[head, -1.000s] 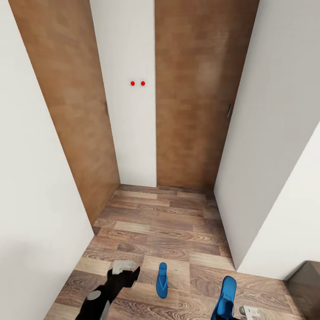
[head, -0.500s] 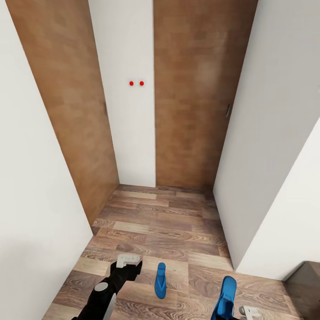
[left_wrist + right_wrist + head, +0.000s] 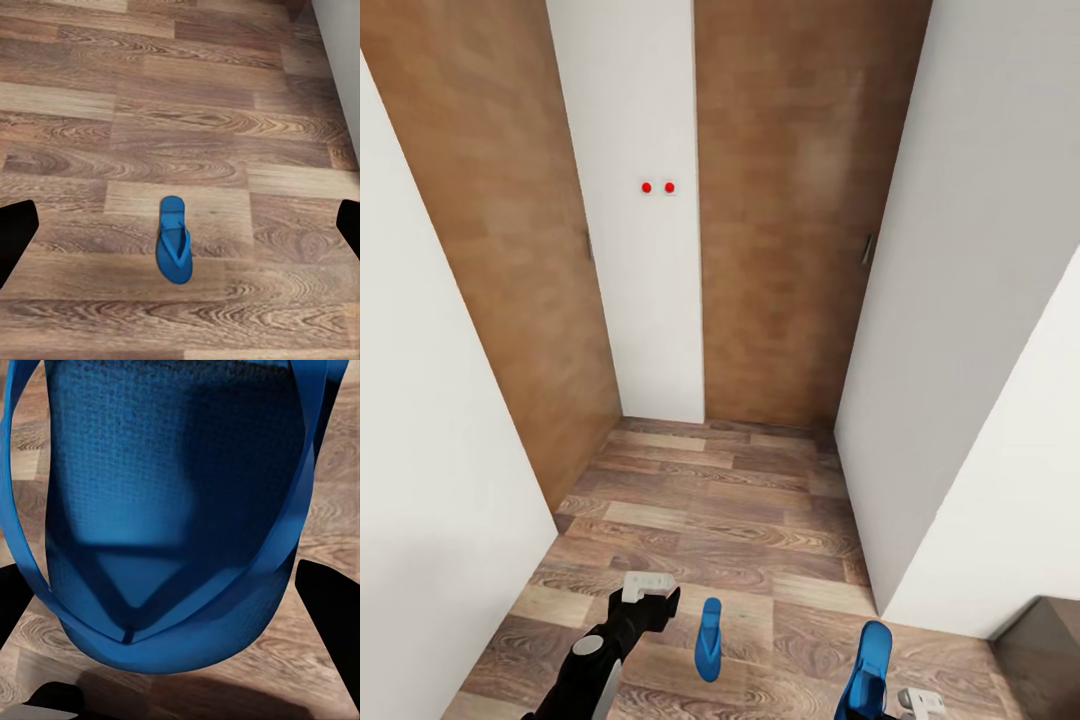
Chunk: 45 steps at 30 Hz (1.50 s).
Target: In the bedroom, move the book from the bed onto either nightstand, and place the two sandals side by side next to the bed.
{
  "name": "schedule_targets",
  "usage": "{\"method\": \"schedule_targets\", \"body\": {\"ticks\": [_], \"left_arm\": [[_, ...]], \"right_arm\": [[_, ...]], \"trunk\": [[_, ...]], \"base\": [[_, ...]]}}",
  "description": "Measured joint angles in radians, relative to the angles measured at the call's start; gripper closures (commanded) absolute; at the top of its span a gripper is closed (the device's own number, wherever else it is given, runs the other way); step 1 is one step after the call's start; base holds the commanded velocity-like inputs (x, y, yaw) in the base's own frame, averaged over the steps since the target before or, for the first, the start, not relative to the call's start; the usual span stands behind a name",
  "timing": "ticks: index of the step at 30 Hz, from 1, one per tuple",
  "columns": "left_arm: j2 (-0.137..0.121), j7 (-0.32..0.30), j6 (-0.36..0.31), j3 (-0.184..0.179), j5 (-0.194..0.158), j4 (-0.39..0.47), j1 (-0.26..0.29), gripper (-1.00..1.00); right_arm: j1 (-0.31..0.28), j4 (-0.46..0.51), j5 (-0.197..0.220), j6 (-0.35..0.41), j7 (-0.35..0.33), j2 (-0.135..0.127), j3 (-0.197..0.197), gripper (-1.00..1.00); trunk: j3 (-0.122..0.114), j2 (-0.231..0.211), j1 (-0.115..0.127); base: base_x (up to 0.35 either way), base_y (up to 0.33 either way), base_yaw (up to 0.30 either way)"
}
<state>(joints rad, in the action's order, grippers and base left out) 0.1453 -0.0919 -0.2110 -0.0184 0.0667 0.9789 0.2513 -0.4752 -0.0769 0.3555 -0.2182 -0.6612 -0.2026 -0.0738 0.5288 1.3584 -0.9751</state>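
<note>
1. Camera view has panned slightly; floor sandal (image 3: 708, 640) lies just ahead of the released left gripper (image 3: 650, 585).
2. Right gripper (image 3: 905, 703) clenched on second sandal (image 3: 868, 668).
3. Judged: gathering sandals; next, lower left gripper onto floor sandal.

sandals (image 3: 708, 640): 2 showing, one lying on the floor, one held in the right gripper | wooden doors: 2 standing | red dots (image 3: 647, 187): 2 sitting between the doors

Matt wood-plank floor (image 3: 730, 500); textured blue sandal (image 3: 180, 510)
</note>
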Motion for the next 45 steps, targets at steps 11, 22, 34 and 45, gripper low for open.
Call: {"method": "schedule_targets", "body": {"ticks": [11, 22, 34, 45], "left_arm": [[0.000, 0.000, 0.002, -0.001, 0.001, 0.000, 0.000, -1.00], [0.000, 0.001, 0.004, -0.001, 0.001, 0.000, 0.000, -1.00], [0.000, 0.002, 0.005, -0.001, 0.001, 0.000, 0.000, -1.00], [0.000, 0.001, 0.005, -0.005, 0.001, 0.000, 0.000, -1.00]], "right_arm": [[0.000, 0.000, 0.000, 0.000, -0.001, 0.000, 0.000, 1.00], [0.000, 0.000, 0.000, 0.000, -0.001, 0.000, 0.000, 1.00], [0.000, 0.000, 0.000, 0.000, -0.002, 0.000, 0.000, 1.00], [0.000, 0.000, 0.000, 0.000, -0.002, 0.000, 0.000, 1.00]], "trunk": [[0.000, 0.000, 0.000], [0.000, 0.000, 0.000], [0.038, 0.084, -0.046], [0.072, 0.161, -0.088]], "base": [[0.116, -0.105, 0.000], [0.003, -0.003, 0.000], [0.000, 0.000, 0.000], [0.000, 0.000, 0.000]]}}
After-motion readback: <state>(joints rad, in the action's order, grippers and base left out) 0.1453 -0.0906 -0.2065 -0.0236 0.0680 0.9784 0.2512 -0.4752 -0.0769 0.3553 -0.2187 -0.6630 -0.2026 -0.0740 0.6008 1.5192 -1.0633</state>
